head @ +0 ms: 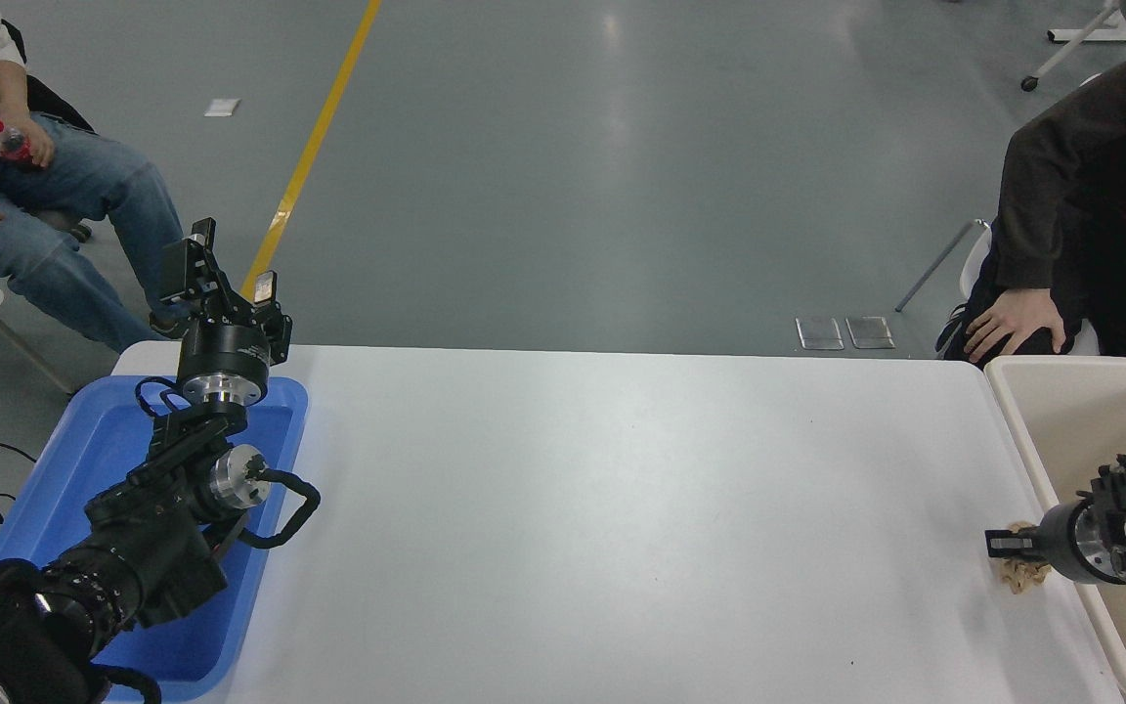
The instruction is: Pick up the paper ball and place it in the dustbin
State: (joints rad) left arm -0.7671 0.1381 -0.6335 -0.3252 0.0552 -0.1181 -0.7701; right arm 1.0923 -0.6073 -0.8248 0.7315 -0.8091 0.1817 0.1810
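The tan crumpled paper ball (1022, 575) is at the table's right edge, held between the fingers of my right gripper (1009, 544), which is shut on it; only parts of the ball show above and below the fingers. The beige dustbin (1015, 430) stands just to the right, and my right arm reaches in across its near part. My left gripper (231, 274) is parked open and empty, raised above the far end of the blue tray.
A shallow blue tray (84, 450) lies at the table's left under my left arm. A seated person in jeans (55, 196) holds a bottle at the far left. Another person's hand (1013, 330) rests just behind the dustbin.
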